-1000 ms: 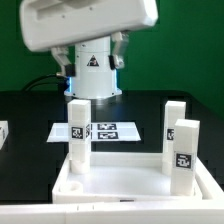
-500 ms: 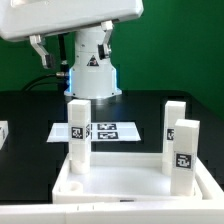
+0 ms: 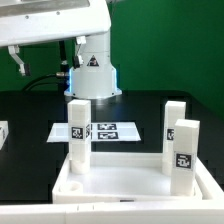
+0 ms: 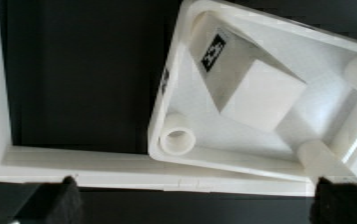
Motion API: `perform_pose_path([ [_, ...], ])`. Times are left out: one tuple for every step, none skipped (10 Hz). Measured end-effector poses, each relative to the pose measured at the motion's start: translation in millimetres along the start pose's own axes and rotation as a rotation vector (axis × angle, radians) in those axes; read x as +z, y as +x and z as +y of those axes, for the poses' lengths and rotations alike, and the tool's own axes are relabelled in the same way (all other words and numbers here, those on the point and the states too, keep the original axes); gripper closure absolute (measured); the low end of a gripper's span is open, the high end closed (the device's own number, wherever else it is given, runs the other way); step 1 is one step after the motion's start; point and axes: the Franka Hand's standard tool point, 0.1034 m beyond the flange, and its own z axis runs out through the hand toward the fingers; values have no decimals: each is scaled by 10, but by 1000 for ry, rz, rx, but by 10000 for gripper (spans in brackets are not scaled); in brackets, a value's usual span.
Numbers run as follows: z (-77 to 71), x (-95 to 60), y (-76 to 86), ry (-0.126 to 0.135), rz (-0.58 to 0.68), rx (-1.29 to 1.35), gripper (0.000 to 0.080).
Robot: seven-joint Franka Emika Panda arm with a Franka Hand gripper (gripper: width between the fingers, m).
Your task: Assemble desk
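Note:
The desk's white panel lies flat at the front of the exterior view. Three white tagged legs stand upright on it: one on the exterior view's left and two on the right. Another white tagged leg shows at the left edge, on the black table. My gripper hangs high above the table at the back left, apart from all parts. In the wrist view the gripper is open with nothing between its dark fingertips. Far below are the panel, a tagged leg and a round corner socket.
The marker board lies flat on the black table behind the panel. The robot's white base stands at the back, before a green backdrop. A white L-shaped rail runs along the panel's outer side in the wrist view.
The arm's hand has swung steadily toward the exterior view's left, from above the centre to the upper left. The jaws have stayed open. The desk parts have not moved.

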Motion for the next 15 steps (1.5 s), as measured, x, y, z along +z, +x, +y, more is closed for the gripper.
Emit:
perform_pose_path([
  [3,7,-5,0,-2,1,150],
  [19,22,-34,5,-11,1,150],
  [94,73,-145,23,-48,23,150],
  [237,152,-292,19,-78,43,150],
  [419,231,-469,8,-104,67,150],
  [596,283,-592,-25,-93,40,150],
  [709,336,-731,-56,-81,28,150],
  [663,336,-718,-45,-93,52,150],
  [670,335,-716,-47,-92,51,150],
  [675,340,-728,-47,-94,53,150],
  [683,349,-743,-47,-97,55,150],
  [754,430,-886,-57,-125,95,150],
  [876,556,-1113,-71,-165,131,150],
  [1080,688,-1398,-89,-186,142,150],
  [1136,704,-1422,-96,-184,145,150],
])
